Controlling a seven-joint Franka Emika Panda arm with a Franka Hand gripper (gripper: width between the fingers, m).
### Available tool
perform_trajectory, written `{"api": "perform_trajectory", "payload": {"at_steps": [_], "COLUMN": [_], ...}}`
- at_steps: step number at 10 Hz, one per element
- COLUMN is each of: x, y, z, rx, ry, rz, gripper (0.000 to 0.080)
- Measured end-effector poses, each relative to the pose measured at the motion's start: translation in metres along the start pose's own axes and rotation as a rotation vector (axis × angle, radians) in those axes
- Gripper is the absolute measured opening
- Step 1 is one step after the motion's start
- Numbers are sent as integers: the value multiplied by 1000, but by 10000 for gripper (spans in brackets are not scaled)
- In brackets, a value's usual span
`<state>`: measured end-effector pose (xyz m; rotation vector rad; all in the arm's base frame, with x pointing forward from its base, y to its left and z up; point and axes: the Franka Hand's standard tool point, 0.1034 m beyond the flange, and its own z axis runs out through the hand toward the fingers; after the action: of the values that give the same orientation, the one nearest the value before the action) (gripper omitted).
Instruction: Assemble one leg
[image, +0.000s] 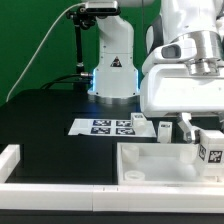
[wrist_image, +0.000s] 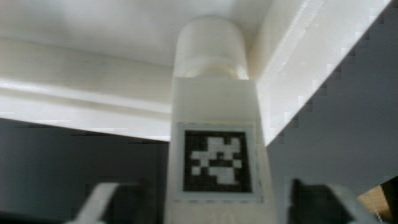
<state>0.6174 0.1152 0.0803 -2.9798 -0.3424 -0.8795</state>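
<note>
The tagged white leg is between the opening fingers of the gripper above the tabletop, where a slight tilt could cause cross-threading or a slip.

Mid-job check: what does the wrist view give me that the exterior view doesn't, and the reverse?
Only the wrist view shows the leg lengthwise between the gripper fingers, its marker tag facing the camera, rounded tip near a white part. Only the exterior view shows the marker board and the arm's base. Both show the gripper; it is not clamping the leg.
</note>
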Motion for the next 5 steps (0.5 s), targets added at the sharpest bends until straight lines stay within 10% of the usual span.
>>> {"api": "perform_trajectory", "payload": {"at_steps": [5], "x": [21], "y": [-7], "z": [-4], "rx": [63], "ry": [-375], "rz": [68], "gripper": [648]}}
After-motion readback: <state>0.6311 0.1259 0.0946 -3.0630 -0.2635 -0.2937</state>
